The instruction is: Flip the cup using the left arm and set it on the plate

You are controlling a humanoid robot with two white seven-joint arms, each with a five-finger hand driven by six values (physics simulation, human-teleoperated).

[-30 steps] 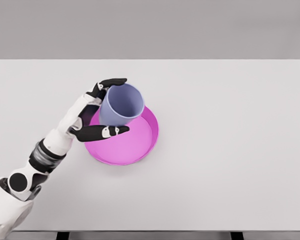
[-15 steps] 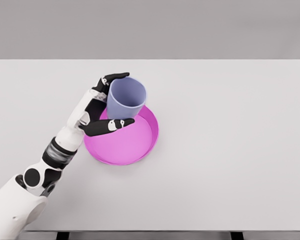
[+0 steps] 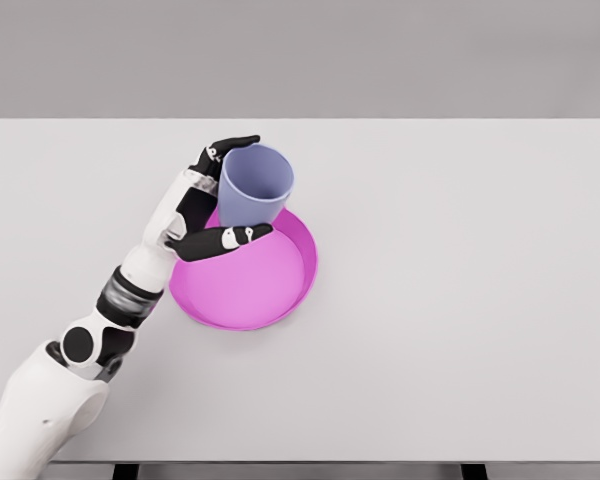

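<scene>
Lavender is the colour of the cup (image 3: 253, 190) you are handling, and you can see it sitting mouth-up, its open rim turned slightly toward the camera so the inside wall shows. Your left hand (image 3: 202, 205) is wrapped around it: the black fingers (image 3: 230, 147) curl over the far side near the rim, while the thumb (image 3: 223, 241) lies across the near side at the cup's base, so the grip is closed on the cup from its left. Look at where the cup stands relative to the pink plate (image 3: 270, 300): its lower part overlaps the plate's back rim, but you cannot tell from this view whether the base is touching the plate or held just above it. The plate itself lies flat on the white table (image 3: 460, 280), a little left of the middle, with its shallow raised edge visible all round the near side. Your left arm comes in from the lower left corner, white shells with dark joints, reaching diagonally up to the cup. Your right arm does not show anywhere in the head view.
</scene>
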